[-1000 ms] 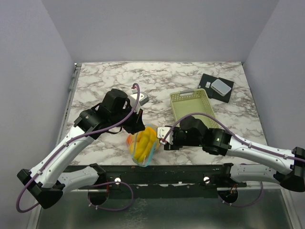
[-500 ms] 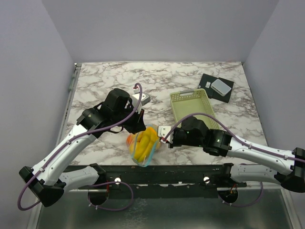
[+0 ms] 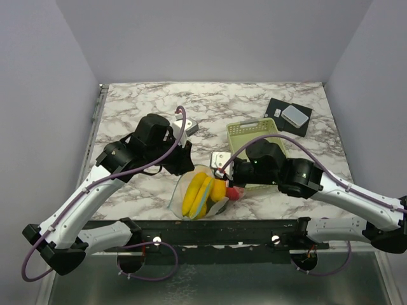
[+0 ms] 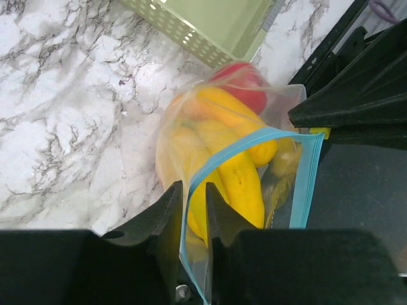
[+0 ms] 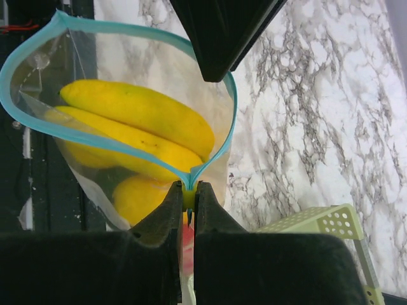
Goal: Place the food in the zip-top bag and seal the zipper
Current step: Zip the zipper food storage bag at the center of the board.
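Zip-top bag (image 3: pixel 191 198) lies at the near edge of the table (image 3: pixel 140 108), about centre, between the two arms. The basket (image 3: pixel 254 130) is just to its far right.

Food is in the bag: yellow bananas (image 3: pixel 196 192) lie lengthwise, and a red round piece (image 3: pixel 234 192) sits at the bag's right end, under the plastic in the left wrist view.

Zipper (image 4: pixel 304 178) is not sealed. The right wrist view shows the blue strip as a wide open loop around the bananas.

Right gripper (image 5: pixel 189 185): fingers (image 5: pixel 168 216) are together, clamped on the corner where the two sides of the zipper meet, at the right end of the mouth.

Left gripper (image 4: pixel 194 190): fingers (image 4: pixel 166 213) stand a narrow gap apart, with the zipper strip and bag edge running between them partway along the far side of the mouth. Can't tell whether they are pinching it or just straddling it.

In the top view both grippers sit just on the far side of the bag, left one (image 3: pixel 183 166) over its far-left edge and right one (image 3: pixel 224 173) over its far-right edge.

A black pad (image 3: pixel 289 117) with a small white box on it is far right on the table, well apart from the bag.
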